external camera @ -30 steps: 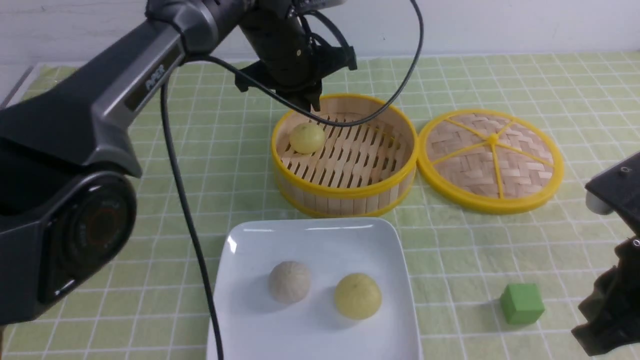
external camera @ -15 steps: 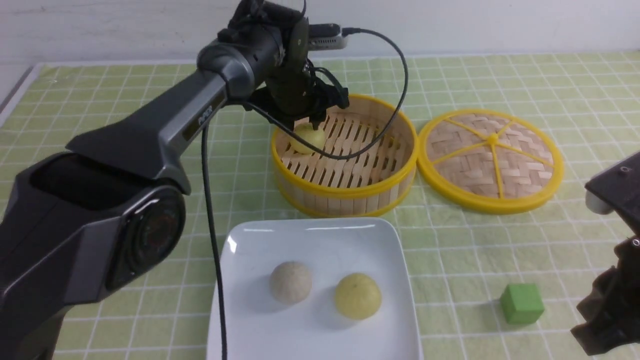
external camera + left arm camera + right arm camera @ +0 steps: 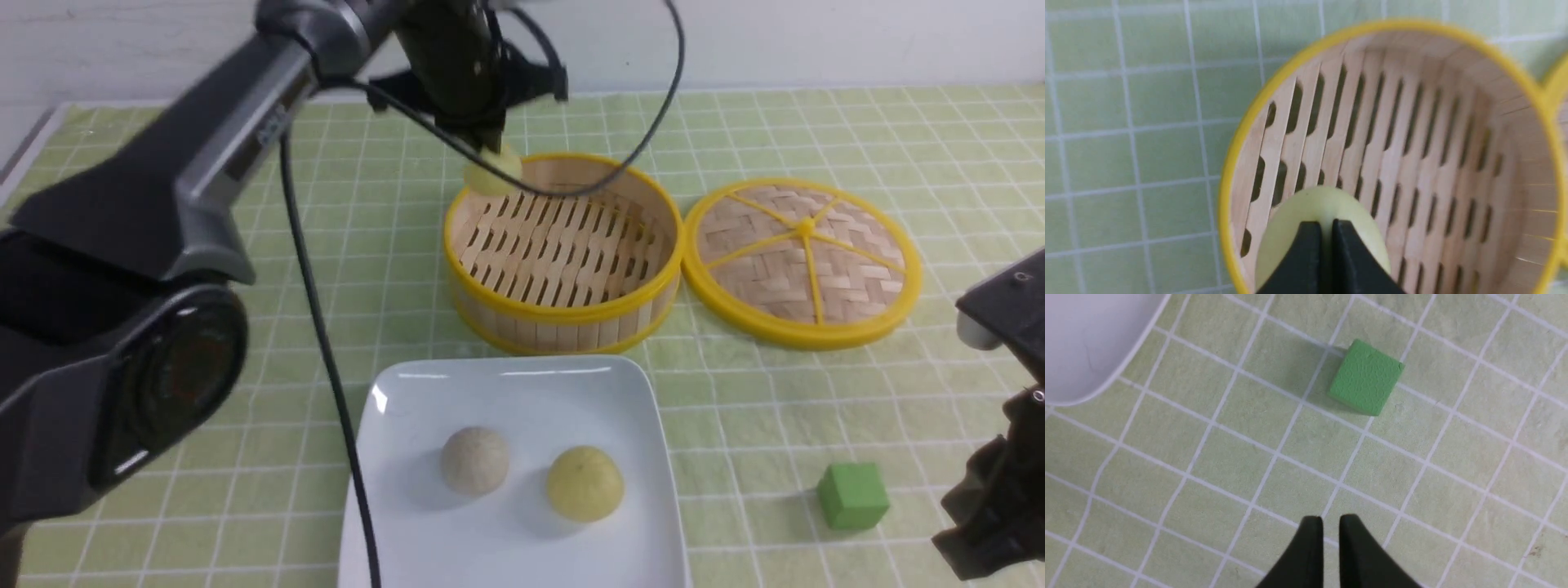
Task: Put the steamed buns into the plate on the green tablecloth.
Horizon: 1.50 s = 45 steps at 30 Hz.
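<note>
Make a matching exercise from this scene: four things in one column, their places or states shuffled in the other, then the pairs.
1 left gripper
2 off-white bun
3 green cube
4 woven lid

A flat beside the steamer
B on the plate
C on the tablecloth, right of the plate
D shut on a yellow bun

Pairs: 1-D, 2-B, 3-C, 4-A

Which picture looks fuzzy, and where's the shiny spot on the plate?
Left wrist view: fuzzy, the steamer rim smeared, the yellow bun soft-edged. Front view: glare on the plate at its far rim and left corner. Right wrist view: sharp, green cube, soft shadow.
</note>
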{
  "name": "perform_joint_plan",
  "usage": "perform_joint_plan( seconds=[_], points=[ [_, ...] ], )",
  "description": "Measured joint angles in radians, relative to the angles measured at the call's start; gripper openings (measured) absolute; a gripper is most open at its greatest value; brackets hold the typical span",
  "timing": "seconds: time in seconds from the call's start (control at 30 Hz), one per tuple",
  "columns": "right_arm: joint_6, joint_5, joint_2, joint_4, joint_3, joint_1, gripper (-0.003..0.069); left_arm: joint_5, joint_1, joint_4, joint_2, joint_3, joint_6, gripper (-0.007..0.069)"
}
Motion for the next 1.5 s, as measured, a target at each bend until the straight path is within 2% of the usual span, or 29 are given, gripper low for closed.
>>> perform_joint_plan(
  seconds=[0.13,0.3,0.33,0.43,0.47,0.5,0.57,0.63,0.7,0.87,0.97,1.1,1.23,1.33,1.37,1.5],
  points=[
    [0.0,0.005,0.0,0.0,0.0,0.0,0.0094,0.004,-0.008,-0.028,-0.194,0.064,0.049,0.0019],
    [0.0,0.012,0.0,0.0,0.001,0.0,0.0099,0.003,-0.07,-0.073,-0.438,0.508,0.112,0.002],
    [0.0,0.012,0.0,0.0,0.001,0.0,0.0099,0.003,-0.07,-0.073,-0.446,0.53,0.112,0.002],
    [0.0,0.011,0.0,0.0,0.001,0.0,0.0101,0.003,-0.127,-0.078,-0.573,0.915,0.113,0.0022],
    [0.0,0.011,0.0,0.0,0.001,0.0,0.0101,0.003,-0.133,-0.078,-0.578,0.934,0.11,0.0022],
    [0.0,0.005,0.0,0.0,0.001,0.0,0.0103,-0.024,-0.156,-0.079,-0.614,1.079,0.093,0.0022],
    [0.0,-0.006,0.0,-0.001,0.001,0.0,0.0104,-0.104,-0.175,-0.086,-0.636,1.221,0.056,0.0022],
    [0.0,-0.013,0.0,-0.002,0.001,0.0,0.0104,-0.163,-0.18,-0.088,-0.638,1.287,0.032,0.0022],
    [-0.007,-0.029,0.0,-0.004,0.003,0.0,0.0106,-0.309,-0.182,-0.088,-0.637,1.389,-0.021,0.0024],
    [-0.021,0.002,-0.003,-0.004,0.002,0.0,0.0106,-0.448,-0.182,-0.085,-0.612,1.443,-0.045,0.0052],
    [-0.021,0.052,-0.028,-0.004,0.002,0.0,0.009,-0.465,-0.182,-0.085,-0.604,1.445,-0.049,0.0088],
    [-0.014,0.166,-0.192,0.031,0.001,0.0,0.0012,-0.472,-0.182,-0.083,-0.602,1.443,-0.052,0.023],
    [0.015,0.162,-0.443,0.048,0.022,0.0,-0.0015,-0.472,-0.182,-0.083,-0.602,1.419,-0.052,0.0391],
    [0.021,0.055,-0.626,0.046,0.101,0.0,-0.0015,-0.466,-0.182,-0.08,-0.602,1.401,-0.052,0.0451],
    [0.023,-0.075,-0.725,0.046,0.171,0.0,-0.0015,-0.464,-0.182,-0.079,-0.602,1.397,-0.052,0.0476],
    [-0.021,-0.369,-0.894,0.046,0.373,0.0,-0.0015,-0.457,-0.182,-0.079,-0.601,1.392,-0.052,0.0492]
  ],
)
